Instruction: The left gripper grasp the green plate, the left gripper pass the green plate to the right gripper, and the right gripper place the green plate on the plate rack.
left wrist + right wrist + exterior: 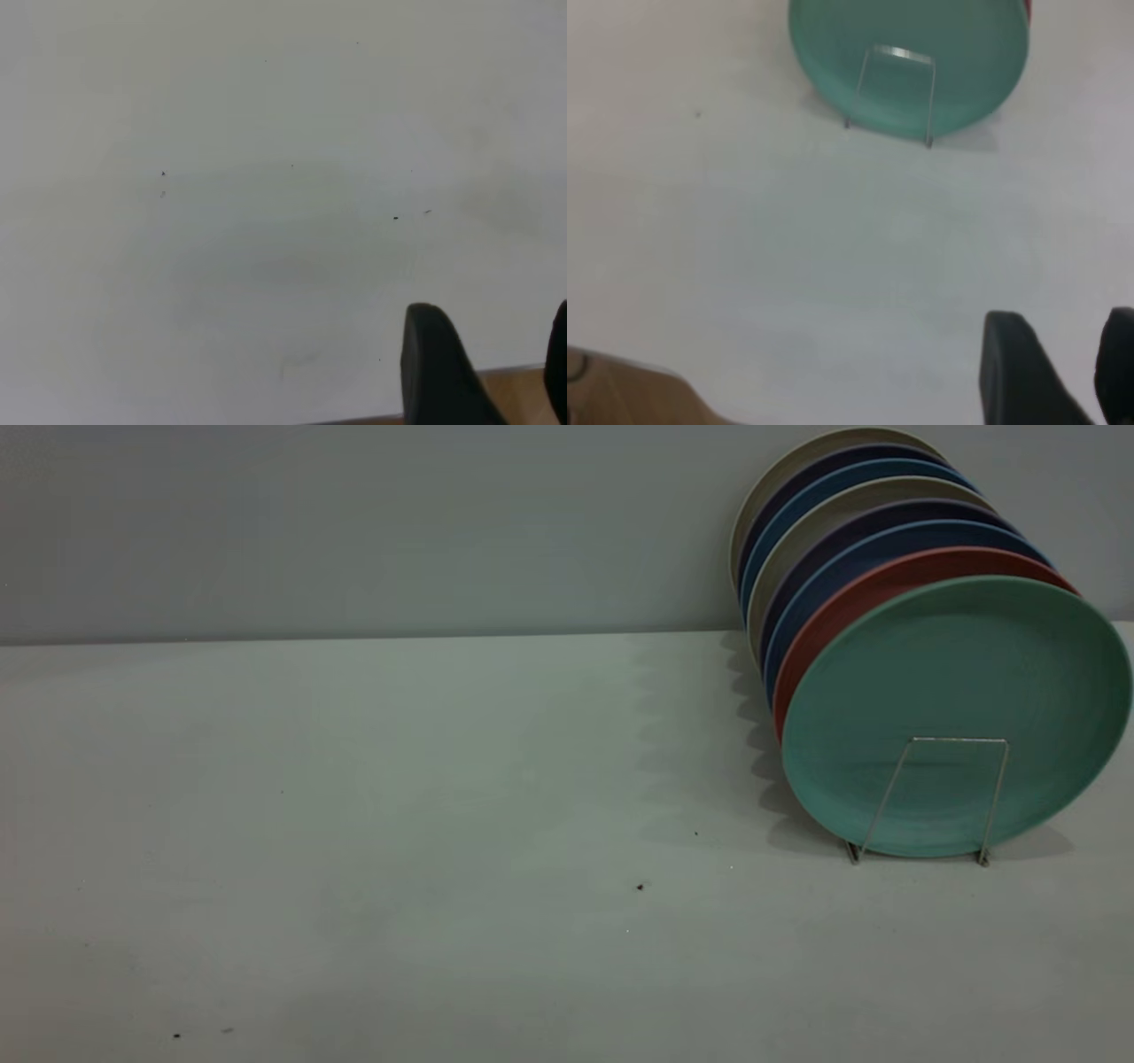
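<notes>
Green plate [957, 700] stands racked at frame right, front of the plate rack [930, 797]; both tools, right tool [1054, 372] and left tool [483, 372], released and empty, best kept clear

White table [354, 824] carries plate rack [952, 797] at right; dark specks [640, 887] scattered.

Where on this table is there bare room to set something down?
The table is bare from its left edge across to the rack, and along the front. The far right is crowded: the green plate stands upright in front, the red plate and others packed behind it.
</notes>
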